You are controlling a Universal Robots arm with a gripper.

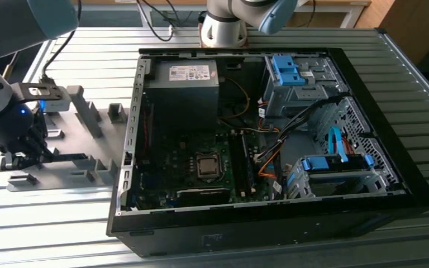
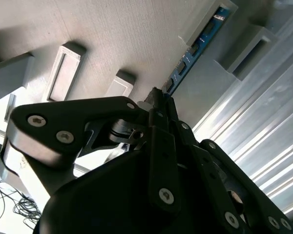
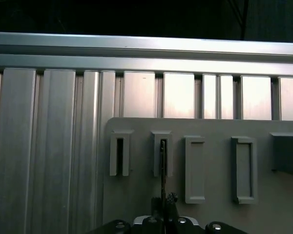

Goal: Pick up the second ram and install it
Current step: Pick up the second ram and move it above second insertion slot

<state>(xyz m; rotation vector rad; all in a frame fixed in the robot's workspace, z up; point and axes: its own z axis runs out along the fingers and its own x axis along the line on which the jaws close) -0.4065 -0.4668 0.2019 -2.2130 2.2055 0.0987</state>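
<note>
The second ram is a thin blue-green board with small dark chips, standing on edge in a slot of the grey fixture plate. In the first wrist view the ram shows edge-on in a slotted block. My gripper sits at the stick's near end with its fingers pressed together on the board; its fingertips flank the thin edge. In the exterior view the gripper is low over the fixture plate, at the exterior view's left of the computer.
An open computer case lies on the ribbed metal table, with motherboard memory slots beside the processor socket. Grey fixture blocks stand on the plate. A second robot base is at the back.
</note>
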